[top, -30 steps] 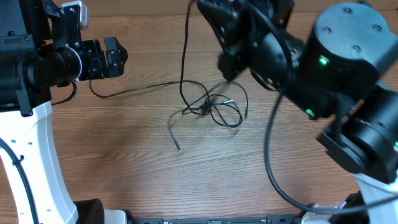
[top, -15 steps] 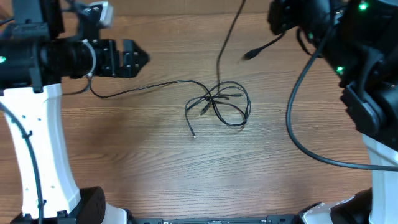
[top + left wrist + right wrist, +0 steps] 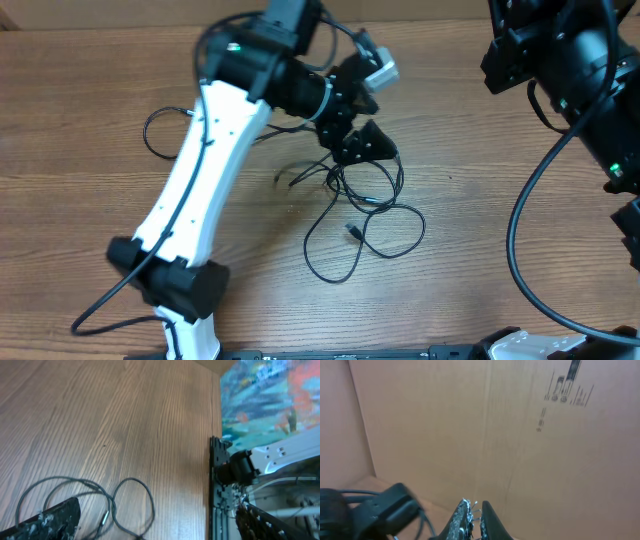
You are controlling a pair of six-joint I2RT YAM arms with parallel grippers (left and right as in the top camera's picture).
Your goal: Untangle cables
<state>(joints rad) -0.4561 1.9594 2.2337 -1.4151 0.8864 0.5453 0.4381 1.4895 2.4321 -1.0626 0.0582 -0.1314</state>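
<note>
The thin black cables (image 3: 345, 190) lie in a loose tangle of loops at the table's middle, with one cord running left to a curl (image 3: 150, 130). My left gripper (image 3: 362, 135) hangs right over the top of the tangle. In the left wrist view it (image 3: 155, 530) is wide open, and cable loops with a silver plug tip (image 3: 116, 502) lie on the wood between its fingers. My right gripper (image 3: 476, 510) is shut and empty, raised and facing a cardboard wall. Its fingers are hidden in the overhead view.
The right arm (image 3: 565, 60) and its thick black cable (image 3: 520, 230) fill the right side. The left arm's white link (image 3: 200, 170) crosses the table's left half. The table edge and a black rail (image 3: 216, 485) lie beyond the tangle in the left wrist view.
The left arm swung from the left side to the middle, over the tangle. The right arm pulled back to the upper right. The cables now lie spread in wider loops, lower on the table.
</note>
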